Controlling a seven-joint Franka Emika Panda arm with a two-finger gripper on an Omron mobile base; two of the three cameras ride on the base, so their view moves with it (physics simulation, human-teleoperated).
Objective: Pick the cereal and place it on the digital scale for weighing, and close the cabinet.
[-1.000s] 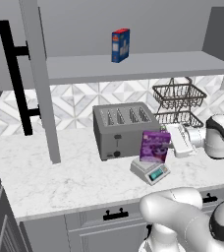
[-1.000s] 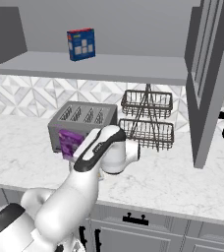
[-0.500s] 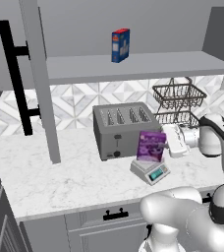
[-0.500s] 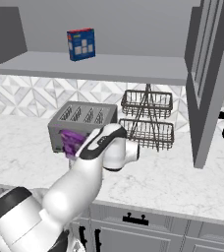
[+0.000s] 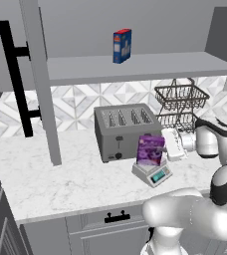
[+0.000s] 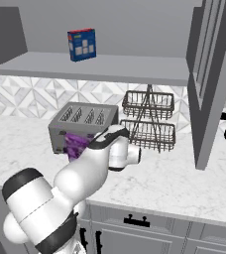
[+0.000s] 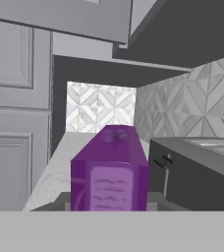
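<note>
— Overhead, what stands open?
— The cabinet (image 5: 33,89), its door swung wide; a blue box (image 5: 121,46) sits on its shelf.
— And the cereal (image 5: 150,150)?
— Thin purple box with paler printed front, upright on the digital scale (image 5: 152,173) near the counter's (image 5: 60,179) front edge, beside the toaster (image 5: 123,130). The gripper (image 5: 165,144) is clamped on it.

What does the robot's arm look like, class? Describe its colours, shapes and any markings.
The arm is glossy white, built from rounded, tube-like segments. Black bands ring its joints, one near the shoulder, another curving along the wrist. The pincer end is a blocky white piece. No cables are visible, but there is small lettering near the wrist.
</note>
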